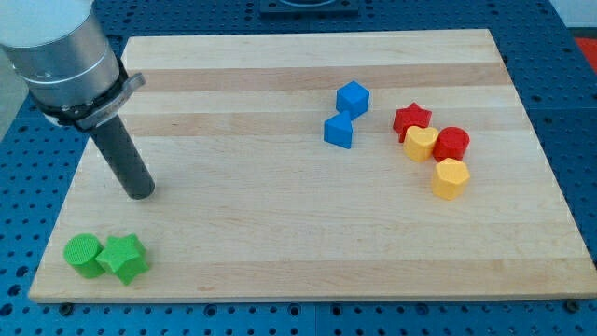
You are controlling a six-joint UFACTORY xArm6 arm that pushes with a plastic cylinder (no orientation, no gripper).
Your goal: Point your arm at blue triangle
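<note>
The blue triangle (pixel 340 130) lies on the wooden board (pixel 280 233), right of centre near the view's top. A blue cube (pixel 353 97) sits just above it, almost touching. My tip (pixel 140 193) rests on the board at the view's left, far to the left of the blue triangle and a little lower. The rod rises up-left to the silver arm body (pixel 61 56) in the top-left corner.
A red star (pixel 411 119), yellow heart (pixel 421 143), red round block (pixel 451 143) and yellow hexagon (pixel 450 178) cluster at the right. A green round block (pixel 83 255) and green star (pixel 124 258) sit at the bottom left, below my tip.
</note>
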